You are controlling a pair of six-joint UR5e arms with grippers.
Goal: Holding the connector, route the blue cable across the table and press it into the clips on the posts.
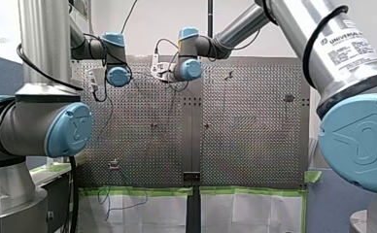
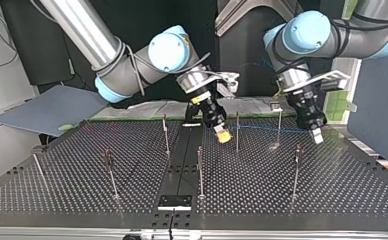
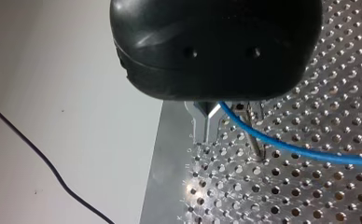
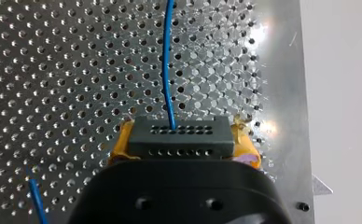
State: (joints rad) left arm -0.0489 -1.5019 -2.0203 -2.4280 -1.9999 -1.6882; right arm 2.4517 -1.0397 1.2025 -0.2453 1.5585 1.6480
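Observation:
In the top view my right gripper [image 2: 223,134], with yellow pads, hangs low over the perforated table [image 2: 82,190] near its middle. My left gripper [image 2: 316,135] hangs at that view's right. The blue cable [image 2: 262,129] runs between them, past two thin posts [image 2: 237,131] [image 2: 279,125]. The right wrist view shows my right gripper [image 4: 183,148] shut on the dark connector [image 4: 179,133], with the cable [image 4: 167,56] leading away ahead of it. In the left wrist view, my left gripper's [image 3: 212,122] metal fingers are shut on the cable [image 3: 300,151], which trails off sideways beside a post [image 3: 255,140].
Several more thin posts stand across the table [image 2: 200,170] [image 2: 297,170] [image 2: 109,170] [image 2: 165,132]. A black bracket [image 2: 174,201] sits at the near middle edge in the top view. A grey sheet [image 2: 52,107] lies beyond the table's left. A black wire [image 3: 39,154] crosses the floor off the table.

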